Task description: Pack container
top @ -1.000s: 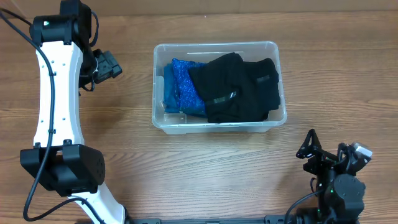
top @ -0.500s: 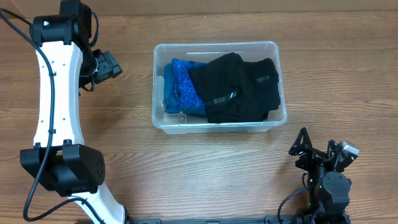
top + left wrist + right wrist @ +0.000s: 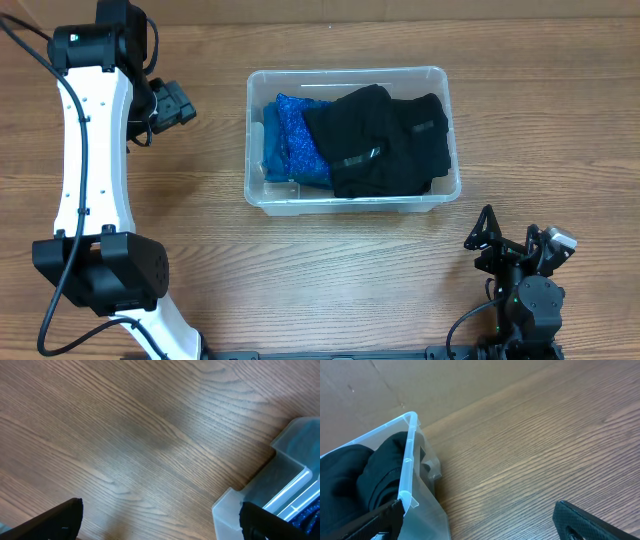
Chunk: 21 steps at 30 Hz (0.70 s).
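Moved: right gripper (image 3: pixel 484 234) has drawn in leftward and sits off the front right corner of the container (image 3: pixel 348 72); left gripper (image 3: pixel 176 104) is unchanged, off its left side.
Container: upright on the table (image 3: pixel 300 280), already loaded.
Fingers: both pairs spread, pinching nothing.
Risk: the black clothing (image 3: pixel 380 140) is heaped up to the rim, so a careless push could spill it or shove the container.
Count: one container; two arms; one teal garment (image 3: pixel 270 140); one blue patterned garment (image 3: pixel 298 135); black pieces, one or two, I cannot tell.

- My left claw (image 3: pixel 160 524) is spread wide with nothing between its fingers, and the white left arm (image 3: pixel 95 150) is stretched long behind it.
- My right claw (image 3: pixel 482 521) gapes empty, with the right arm (image 3: pixel 535 300) folded close behind.
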Each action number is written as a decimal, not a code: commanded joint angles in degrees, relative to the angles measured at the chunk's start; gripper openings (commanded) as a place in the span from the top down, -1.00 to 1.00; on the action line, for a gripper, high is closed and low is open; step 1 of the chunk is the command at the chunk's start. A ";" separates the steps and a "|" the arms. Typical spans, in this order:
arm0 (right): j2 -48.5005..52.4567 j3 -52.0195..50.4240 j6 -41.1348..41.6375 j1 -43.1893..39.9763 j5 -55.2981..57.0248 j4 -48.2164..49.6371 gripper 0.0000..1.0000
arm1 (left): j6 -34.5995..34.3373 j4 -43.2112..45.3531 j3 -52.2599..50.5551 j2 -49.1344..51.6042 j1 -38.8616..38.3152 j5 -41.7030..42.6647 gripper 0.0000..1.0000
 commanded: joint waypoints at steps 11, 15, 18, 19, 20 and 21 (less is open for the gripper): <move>-0.68 -0.44 0.48 -0.22 0.11 0.31 -1.00 | 15.02 29.79 -31.67 -45.99 -9.51 -5.14 -1.00; -0.68 -0.44 0.48 -0.22 0.11 0.31 -1.00 | 19.52 45.83 -52.06 -62.58 -9.35 -1.40 -1.00; -0.68 -0.44 0.48 -0.22 0.11 0.31 -1.00 | 20.04 53.02 -65.70 -72.98 -9.29 -1.79 -1.00; -0.68 -0.44 0.48 -0.22 0.11 0.31 -1.00 | 20.02 54.53 -69.26 -75.71 -9.29 -1.79 -1.00; -0.68 -0.44 0.48 -0.22 0.11 0.31 -1.00 | 19.76 56.50 -74.38 -79.43 -9.29 -1.51 -1.00; -0.68 -0.44 0.48 -0.22 0.11 0.31 -1.00 | 19.26 57.94 -78.18 -82.07 -9.29 -1.36 -1.00</move>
